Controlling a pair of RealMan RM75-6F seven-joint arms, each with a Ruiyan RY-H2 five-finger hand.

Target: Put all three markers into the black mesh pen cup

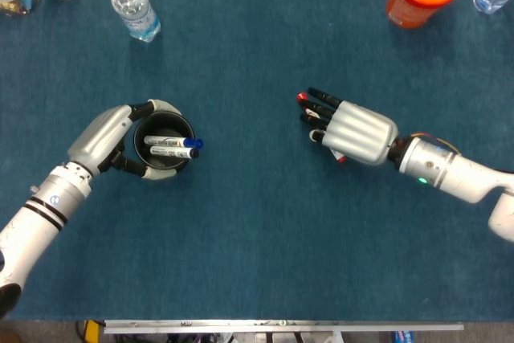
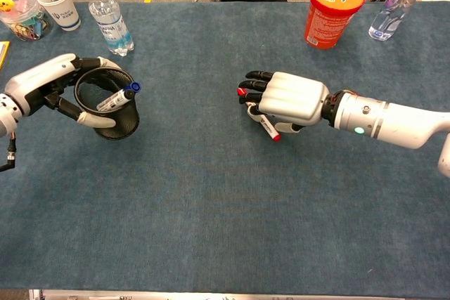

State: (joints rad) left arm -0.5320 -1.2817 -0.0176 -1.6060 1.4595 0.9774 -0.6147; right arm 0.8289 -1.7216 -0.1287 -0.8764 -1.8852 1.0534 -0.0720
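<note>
Cup gripped by left robot hand | red marker under right robot hand, grasp unclear

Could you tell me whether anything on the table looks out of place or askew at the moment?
The black mesh pen cup is upright in the left hand, with two markers lying across its mouth. The red marker lies outside it, under the right hand. Nothing looks spilled or damaged.
</note>
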